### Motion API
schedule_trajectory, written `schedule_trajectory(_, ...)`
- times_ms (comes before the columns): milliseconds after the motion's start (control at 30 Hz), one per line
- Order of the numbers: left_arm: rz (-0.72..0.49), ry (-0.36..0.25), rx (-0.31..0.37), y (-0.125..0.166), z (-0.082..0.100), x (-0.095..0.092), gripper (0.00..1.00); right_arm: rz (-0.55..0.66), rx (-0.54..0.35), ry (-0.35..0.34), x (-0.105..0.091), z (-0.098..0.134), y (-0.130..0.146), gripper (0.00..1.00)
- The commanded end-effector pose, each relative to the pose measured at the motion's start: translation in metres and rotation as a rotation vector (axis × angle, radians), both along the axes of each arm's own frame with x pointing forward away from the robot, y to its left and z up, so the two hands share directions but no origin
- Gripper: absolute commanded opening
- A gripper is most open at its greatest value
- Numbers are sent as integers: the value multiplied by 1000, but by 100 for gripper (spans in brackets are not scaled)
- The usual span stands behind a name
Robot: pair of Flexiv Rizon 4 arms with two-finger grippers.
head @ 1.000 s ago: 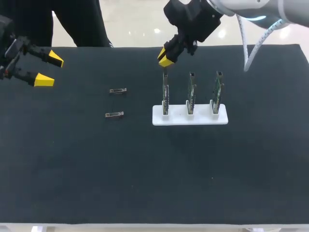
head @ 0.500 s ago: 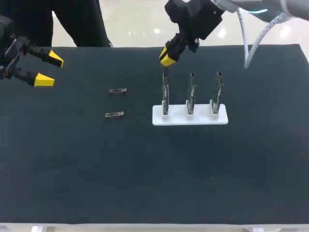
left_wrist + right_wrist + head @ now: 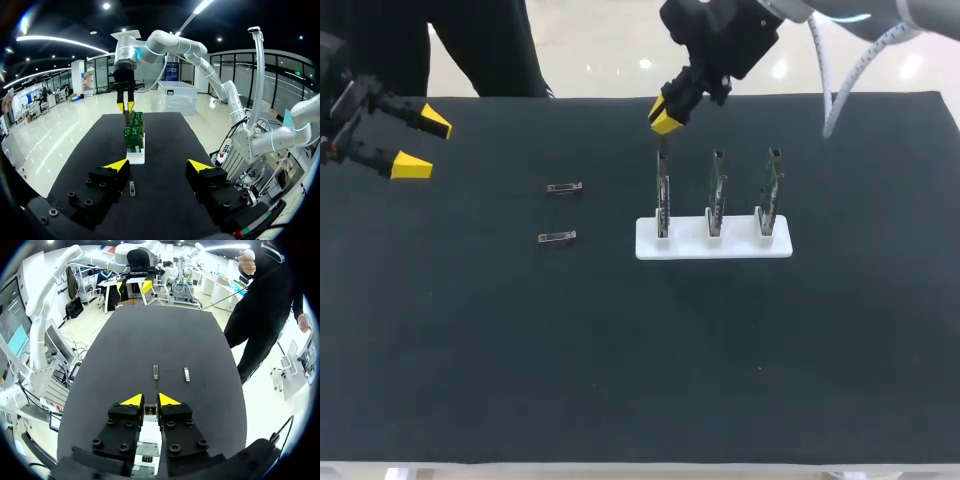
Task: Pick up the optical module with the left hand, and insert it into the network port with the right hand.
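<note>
The black table [image 3: 620,380] carries a white stand [image 3: 740,250] a little past centre toward 1 o'clock, with three boards upright in a row in its slots. Two modules lie flat on the table at the stand's 9 o'clock, apart from it and from each other: the far module [image 3: 564,188] and the near module [image 3: 557,238]. Nothing touches either one. The left arm [image 3: 340,100] sits at the table's 10 o'clock edge, well apart from both modules. The left jaws stand wide and hold nothing. In the left wrist view one module lies on the table ahead, between the yellow tips, with the stand beyond it. The right arm [image 3: 725,40] reaches in from 1 o'clock and hangs just above the top of the end board [image 3: 663,195] at the row's 9 o'clock end. The right jaws are narrow, with a slim gap between the tips, and grip a module. The held module's end shows through that gap in the right wrist view.
</note>
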State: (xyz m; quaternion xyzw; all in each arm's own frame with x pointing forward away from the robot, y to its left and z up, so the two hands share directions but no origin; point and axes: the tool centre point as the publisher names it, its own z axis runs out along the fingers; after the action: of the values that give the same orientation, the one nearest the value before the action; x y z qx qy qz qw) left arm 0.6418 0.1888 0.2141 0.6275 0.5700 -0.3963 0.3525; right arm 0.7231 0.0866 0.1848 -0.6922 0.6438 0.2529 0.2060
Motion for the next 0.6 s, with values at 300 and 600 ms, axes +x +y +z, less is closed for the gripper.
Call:
schedule_trajectory(300, -1, 1, 3, 0, 0, 1, 100, -2, 10, -5, 1, -6, 2, 0)
schedule_trajectory(600, -1, 1, 3, 0, 0, 1, 100, -7, 6, -4, -1, -6, 2, 0)
